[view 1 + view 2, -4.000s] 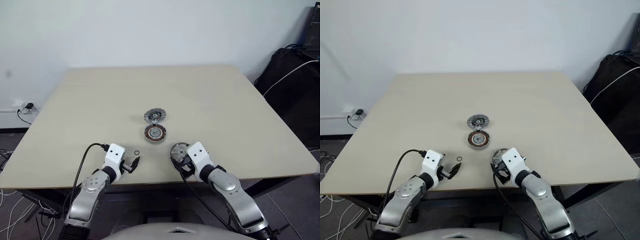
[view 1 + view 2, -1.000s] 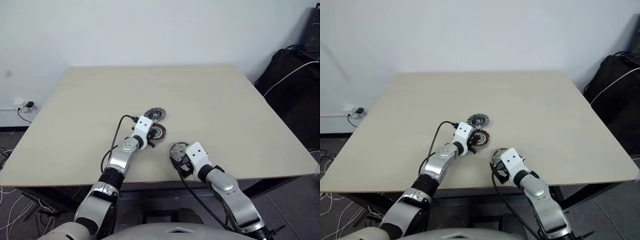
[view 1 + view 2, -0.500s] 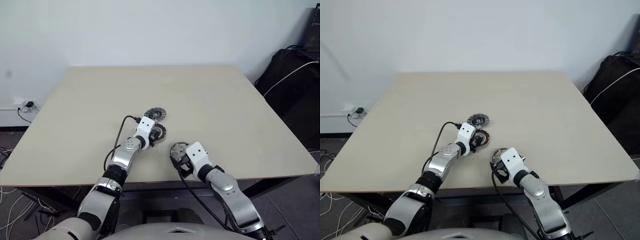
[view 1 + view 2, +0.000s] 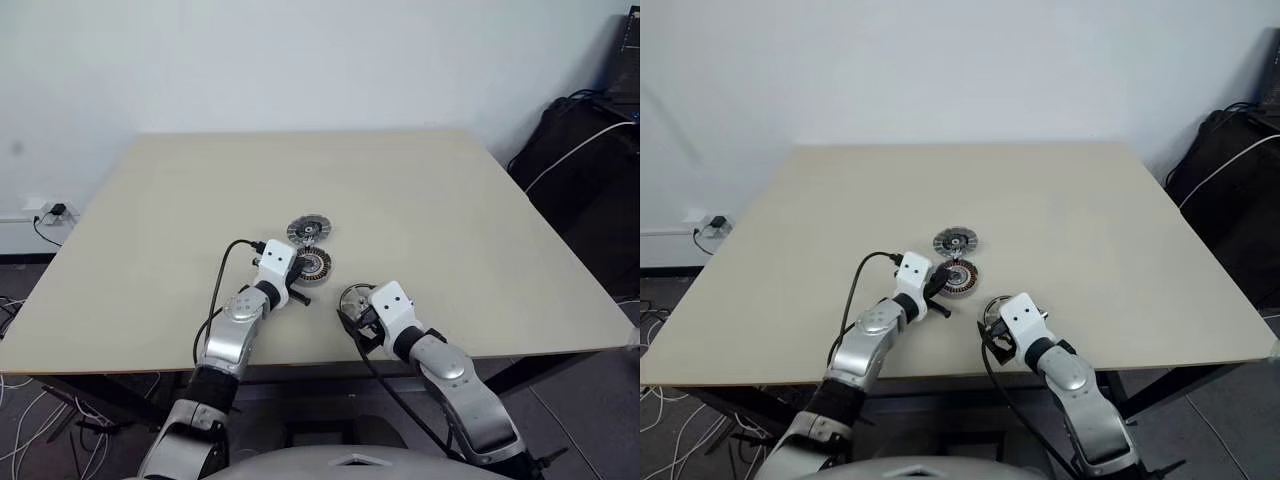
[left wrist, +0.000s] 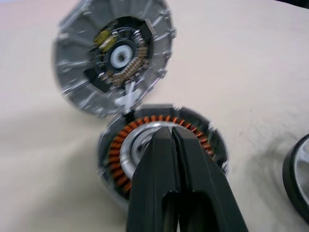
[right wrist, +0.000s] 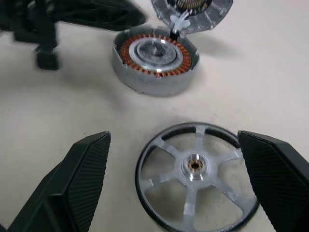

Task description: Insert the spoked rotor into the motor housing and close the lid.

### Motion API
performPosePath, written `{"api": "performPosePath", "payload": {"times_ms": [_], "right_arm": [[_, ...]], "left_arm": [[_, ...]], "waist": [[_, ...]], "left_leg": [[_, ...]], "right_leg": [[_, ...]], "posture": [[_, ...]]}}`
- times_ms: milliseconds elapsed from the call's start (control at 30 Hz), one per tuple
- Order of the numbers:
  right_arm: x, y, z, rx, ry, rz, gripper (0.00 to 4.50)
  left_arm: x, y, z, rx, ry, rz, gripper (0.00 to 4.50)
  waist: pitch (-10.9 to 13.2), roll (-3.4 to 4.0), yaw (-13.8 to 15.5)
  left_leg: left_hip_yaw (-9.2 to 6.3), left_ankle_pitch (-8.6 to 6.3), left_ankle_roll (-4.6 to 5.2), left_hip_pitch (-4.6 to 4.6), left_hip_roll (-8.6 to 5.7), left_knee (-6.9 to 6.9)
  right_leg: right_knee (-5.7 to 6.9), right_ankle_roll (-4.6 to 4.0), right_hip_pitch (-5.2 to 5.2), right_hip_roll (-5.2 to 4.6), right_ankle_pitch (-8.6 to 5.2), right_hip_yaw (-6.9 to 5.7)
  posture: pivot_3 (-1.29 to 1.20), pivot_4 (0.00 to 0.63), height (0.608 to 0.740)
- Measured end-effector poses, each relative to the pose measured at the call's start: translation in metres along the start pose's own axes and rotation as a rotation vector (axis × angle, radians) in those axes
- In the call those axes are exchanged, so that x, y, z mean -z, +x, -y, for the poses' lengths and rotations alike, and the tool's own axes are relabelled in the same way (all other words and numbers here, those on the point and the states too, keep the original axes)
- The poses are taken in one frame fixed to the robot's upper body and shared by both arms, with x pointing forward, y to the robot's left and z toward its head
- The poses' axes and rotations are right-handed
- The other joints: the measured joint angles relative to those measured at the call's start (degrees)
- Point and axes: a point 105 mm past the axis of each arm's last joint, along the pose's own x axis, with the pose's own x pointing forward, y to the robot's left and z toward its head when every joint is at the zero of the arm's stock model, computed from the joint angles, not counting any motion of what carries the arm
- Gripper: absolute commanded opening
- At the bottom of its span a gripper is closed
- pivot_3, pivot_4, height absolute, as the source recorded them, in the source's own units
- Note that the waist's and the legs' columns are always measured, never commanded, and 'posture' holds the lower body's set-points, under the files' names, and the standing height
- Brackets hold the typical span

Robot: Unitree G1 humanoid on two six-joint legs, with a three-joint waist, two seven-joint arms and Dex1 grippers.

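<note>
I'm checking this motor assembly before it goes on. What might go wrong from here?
The left claw, shut and empty, hangs just over the motor housing and might bump it. The spoked rotor lies flat on the table between the open right claw's fingers; gripping its thin rim may slip. The hinged lid could tip shut early.

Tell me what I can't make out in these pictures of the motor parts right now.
- Left wrist view: the shut left gripper covers the near part of the motor housing; whether it touches the housing is unclear.
- Left wrist view: the spoked rotor is cut off by the picture's edge.
- Right wrist view: the lid is cut off by the edge.
</note>
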Motion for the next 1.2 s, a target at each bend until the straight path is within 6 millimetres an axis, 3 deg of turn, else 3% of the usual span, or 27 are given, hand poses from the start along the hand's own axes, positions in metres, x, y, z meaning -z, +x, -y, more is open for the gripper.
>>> {"api": "performPosePath", "payload": {"times_ms": [233, 400, 533, 867, 1200], "right_arm": [[-0.03, 0.018, 0.004, -0.005, 0.022, 0.065, 1.6], [-0.038, 0.036, 0.008, -0.001, 0.031, 0.045, 0.02], [-0.039, 0.056, 0.008, 0.001, 0.01, -0.023, 0.02], [-0.035, 0.095, 0.001, -0.029, -0.03, -0.134, 0.02], [-0.044, 0.12, -0.011, -0.064, -0.071, -0.137, 0.02]], "left_arm": [[0.02, -0.036, -0.008, -0.058, -0.014, -0.019, 0.0], [0.038, -0.056, -0.004, -0.07, -0.03, -0.046, 0.0], [0.049, -0.068, -0.002, -0.087, 0.006, -0.05, 0.0], [0.063, -0.075, 0.017, -0.045, 0.023, -0.083, 0.0], [0.058, -0.074, 0.016, -0.055, 0.033, -0.048, 0.0]], "waist": [[0.01, 0.02, 0.08], [0.0, 0.05, -0.01], [0.0, 0.08, -0.13], [-0.09, 0.25, -0.78], [-0.13, 0.37, -1.26]], "left_leg": [[-0.02, 0.0, 0.0, 0.06, -0.01, 0.0], [-0.01, 0.0, 0.0, 0.07, -0.02, -0.01], [0.0, 0.01, -0.02, 0.06, -0.02, -0.03], [0.05, 0.02, -0.02, 0.0, -0.03, -0.15], [0.07, 0.05, -0.07, 0.01, -0.03, -0.18]], "right_leg": [[-0.01, -0.01, -0.13, -0.01, 0.0, -0.03], [-0.01, -0.13, -0.21, 0.0, 0.06, -0.03], [0.03, -0.29, -0.27, 0.0, 0.15, -0.04], [0.06, -0.41, -0.45, 0.01, 0.19, -0.07], [0.12, -0.51, -0.51, 0.02, 0.24, -0.07]], "posture": [[0.0, 0.0, 0.74], [0.0, 0.0, 0.74], [0.0, 0.0, 0.74], [0.0, 0.0, 0.74], [0.0, 0.0, 0.74]]}}
